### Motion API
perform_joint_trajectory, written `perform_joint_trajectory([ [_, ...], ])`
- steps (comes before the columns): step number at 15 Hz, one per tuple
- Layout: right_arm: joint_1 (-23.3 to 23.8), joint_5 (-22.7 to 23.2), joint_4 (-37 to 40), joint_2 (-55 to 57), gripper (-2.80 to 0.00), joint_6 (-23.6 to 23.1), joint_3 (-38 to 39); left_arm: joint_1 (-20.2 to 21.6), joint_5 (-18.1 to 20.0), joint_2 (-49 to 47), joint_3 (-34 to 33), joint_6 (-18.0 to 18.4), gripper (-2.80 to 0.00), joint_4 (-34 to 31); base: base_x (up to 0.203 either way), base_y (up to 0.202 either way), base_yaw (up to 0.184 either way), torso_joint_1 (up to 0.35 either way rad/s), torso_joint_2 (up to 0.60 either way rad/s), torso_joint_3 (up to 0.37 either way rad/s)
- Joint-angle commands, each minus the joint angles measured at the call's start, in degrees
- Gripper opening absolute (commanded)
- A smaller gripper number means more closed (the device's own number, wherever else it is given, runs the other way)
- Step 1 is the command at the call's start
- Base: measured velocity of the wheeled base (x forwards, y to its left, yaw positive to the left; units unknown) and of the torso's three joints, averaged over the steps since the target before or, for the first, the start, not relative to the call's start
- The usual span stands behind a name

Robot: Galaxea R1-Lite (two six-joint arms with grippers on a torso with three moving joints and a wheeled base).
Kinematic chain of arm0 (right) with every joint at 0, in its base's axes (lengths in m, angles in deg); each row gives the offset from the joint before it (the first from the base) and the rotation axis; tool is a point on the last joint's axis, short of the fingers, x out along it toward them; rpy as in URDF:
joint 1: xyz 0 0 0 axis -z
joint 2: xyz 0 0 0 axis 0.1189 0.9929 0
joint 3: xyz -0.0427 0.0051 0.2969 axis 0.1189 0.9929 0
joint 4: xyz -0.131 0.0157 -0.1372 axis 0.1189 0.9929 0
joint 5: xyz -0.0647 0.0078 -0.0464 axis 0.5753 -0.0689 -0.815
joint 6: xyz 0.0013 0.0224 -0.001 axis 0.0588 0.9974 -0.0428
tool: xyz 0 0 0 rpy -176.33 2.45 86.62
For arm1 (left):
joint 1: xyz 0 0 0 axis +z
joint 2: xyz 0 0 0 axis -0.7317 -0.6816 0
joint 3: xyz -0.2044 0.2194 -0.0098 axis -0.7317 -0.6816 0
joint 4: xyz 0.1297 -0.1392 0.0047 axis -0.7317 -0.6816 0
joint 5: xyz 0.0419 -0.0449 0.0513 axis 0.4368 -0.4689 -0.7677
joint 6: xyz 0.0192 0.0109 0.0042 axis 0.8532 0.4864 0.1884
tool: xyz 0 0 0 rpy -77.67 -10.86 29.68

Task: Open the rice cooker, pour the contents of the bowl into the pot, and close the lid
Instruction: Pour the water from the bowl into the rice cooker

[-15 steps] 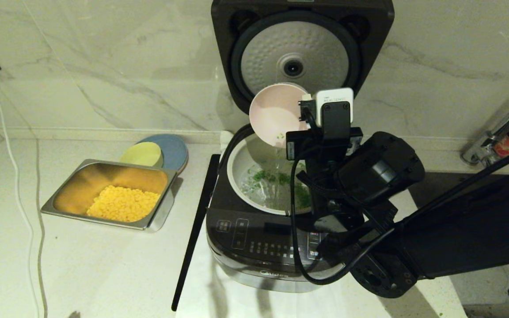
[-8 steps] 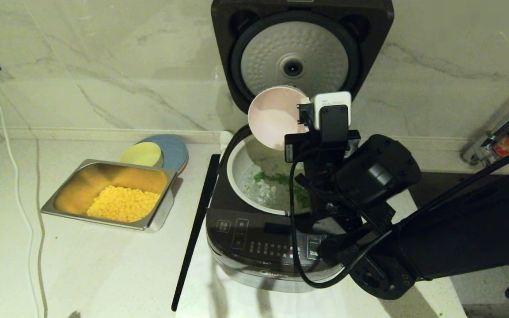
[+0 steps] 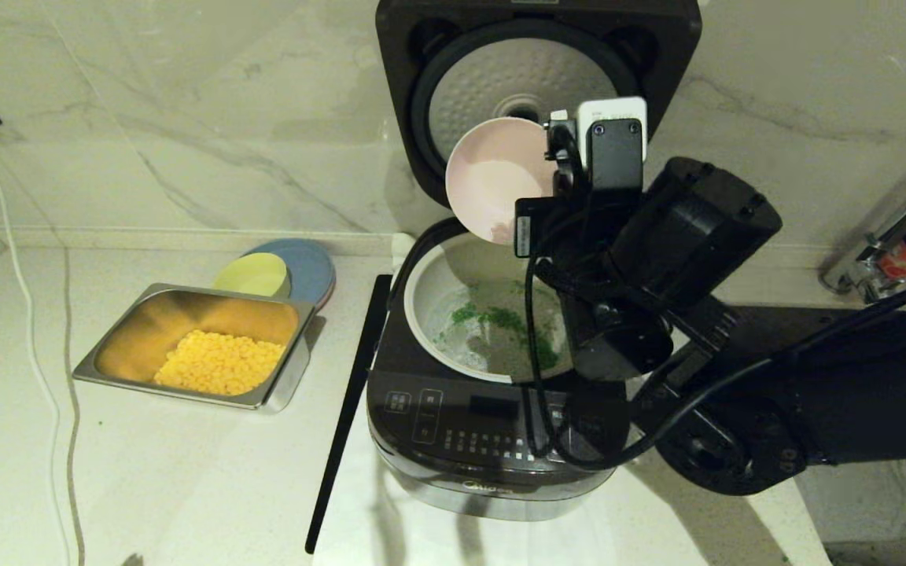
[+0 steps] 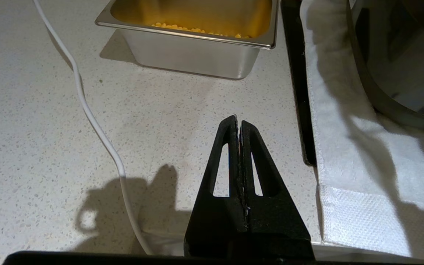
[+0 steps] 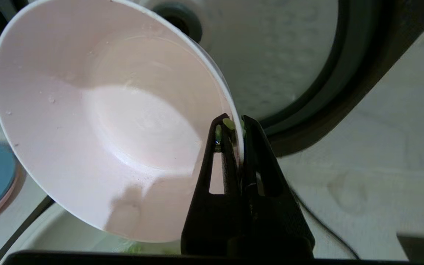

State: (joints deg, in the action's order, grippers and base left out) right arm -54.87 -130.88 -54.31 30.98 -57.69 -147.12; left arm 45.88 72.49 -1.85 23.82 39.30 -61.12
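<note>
Clamped on the rim of the bowl, the right gripper is seen above the back of the open rice cooker, with one finger inside the rim and one outside; a few green bits are stuck at the fingertips. The pale pink bowl is held tipped on edge in front of the raised lid, its inside bare apart from droplets. Below it, the pot is set in the black cooker body, and the contents are spread as chopped green pieces over its floor. The lid is stood upright against the marble wall, its dimpled silver disc turned forward.

At the robot's left, the left gripper is parked low over the counter with its fingers pressed together on nothing. A steel tray with yellow corn kernels is placed left of the cooker, with a yellow bowl and a blue plate behind it, and a white cable is laid across the counter
</note>
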Motion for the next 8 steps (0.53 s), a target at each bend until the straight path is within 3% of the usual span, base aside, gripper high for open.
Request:
perform_joint_trajectory([
  [1,0.1,-0.4,16.5,-5.3,-2.80,6.3,-2.5,0.0,0.0,0.1,-0.5,0.0,-2.80,0.0,0.000,0.000,0.000,0.000,0.00,0.000],
  [5,0.7,1.8,51.7,-11.8,-2.80,25.1,-8.8,0.0,0.0,0.1,-0.5,0.0,-2.80,0.0,0.000,0.000,0.000,0.000,0.00,0.000],
  [8,1.5,9.5,76.7,-16.4,-2.80,37.1,-14.6,0.0,0.0,0.1,-0.5,0.0,-2.80,0.0,0.000,0.000,0.000,0.000,0.00,0.000],
])
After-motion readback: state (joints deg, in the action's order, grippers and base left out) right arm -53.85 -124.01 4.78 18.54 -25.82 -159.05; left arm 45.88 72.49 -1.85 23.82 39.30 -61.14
